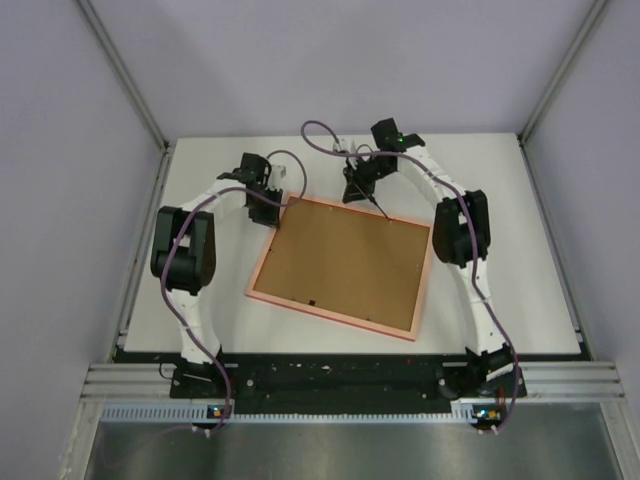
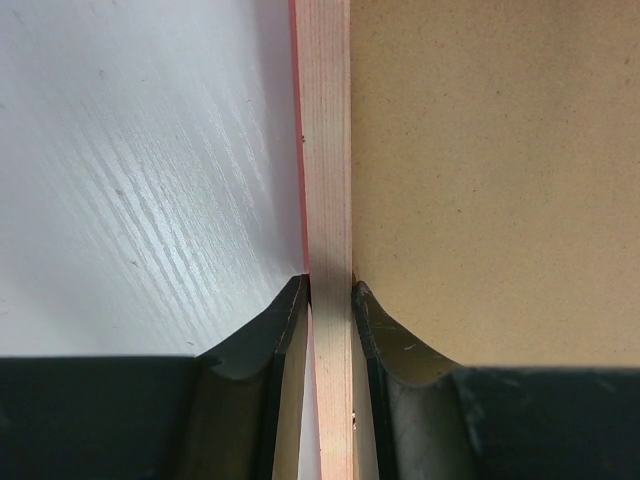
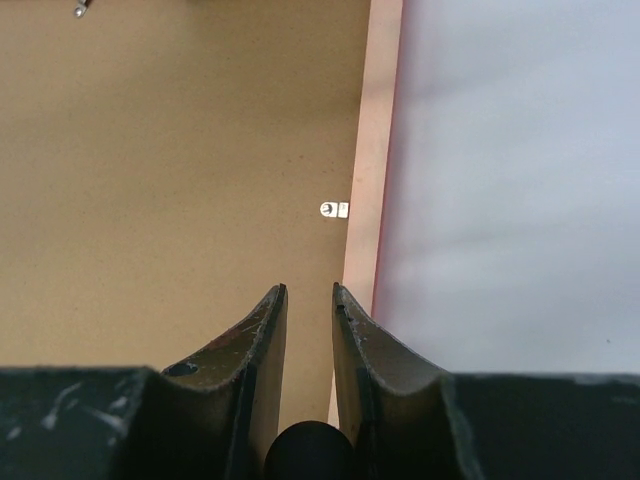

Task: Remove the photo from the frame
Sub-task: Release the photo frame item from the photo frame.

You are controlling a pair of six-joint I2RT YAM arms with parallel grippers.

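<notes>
left gripper (image 2: pixel 330 285): clamped on frame (image 1: pixel 330 317) at left rim, likely to steady it
frame: face down, angled on surface (image 1: pixel 520 250), back up so tabs can be reached
board (image 1: pixel 345 260): seated in frame
photo: hidden, judged still under board
right gripper (image 3: pixel 308 288): over board near tab (image 3: pixel 335 209), jaws nearly together, grip unclear
counts: 1 frame, 1 board, 2 grippers, 2 tabs seen
</notes>
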